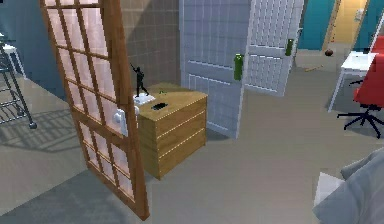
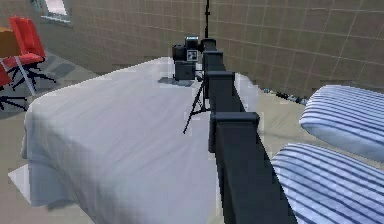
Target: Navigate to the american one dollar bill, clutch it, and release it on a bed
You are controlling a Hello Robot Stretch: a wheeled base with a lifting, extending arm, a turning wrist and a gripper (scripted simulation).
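The arm (image 2: 236,140) is held out across the bed (image 2: 100,140) toward its far edge, presumably for release (the jaws' state cannot be told).

A bed (image 2: 110,150) under a white sheet spreads across the near left and middle, with two blue-and-white striped pillows (image 2: 345,115) at the right, one nearer and one farther. The dark square arm (image 2: 235,135) rises from the near edge just right of the middle and reaches out over the sheet. At its far end the gripper (image 2: 196,112) has its thin fingers above the bed, and whether it holds anything cannot be told. A red office chair (image 2: 28,45) stands at the far left before a tan tiled wall (image 2: 290,40).
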